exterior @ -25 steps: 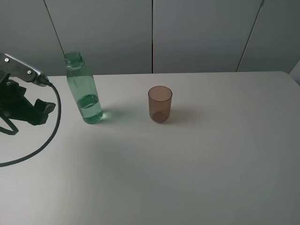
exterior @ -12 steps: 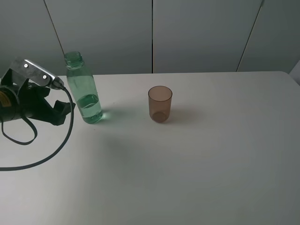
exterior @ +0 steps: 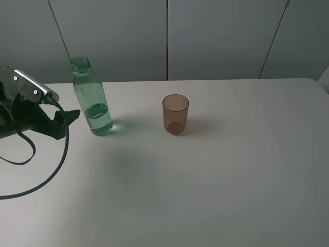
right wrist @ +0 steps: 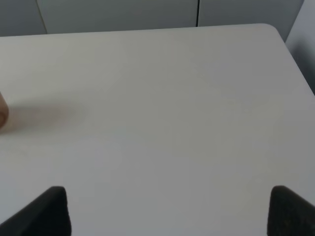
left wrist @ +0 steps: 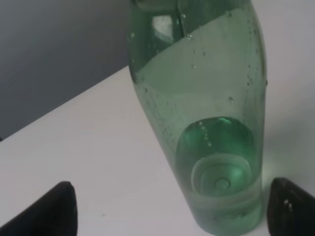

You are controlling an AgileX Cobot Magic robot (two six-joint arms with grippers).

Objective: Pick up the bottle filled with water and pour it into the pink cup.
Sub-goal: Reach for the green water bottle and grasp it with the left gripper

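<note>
Just ahead of the left gripper [exterior: 71, 115], whose jaws stand wide apart, the green bottle [exterior: 92, 103] stands upright on the white surface [exterior: 205, 180], part-filled with water; the pink cup [exterior: 176, 114] stands beyond it, well apart.

The left wrist view crops the bottle [left wrist: 206, 123] above its shoulder.

Left gripper [exterior: 66, 122] low at the left side, pointing right, wrist looks roughly level, jaws wide apart. Right gripper [right wrist: 167, 215] jaws also spread wide, 2 dark fingertips [right wrist: 44, 214] showing.
</note>
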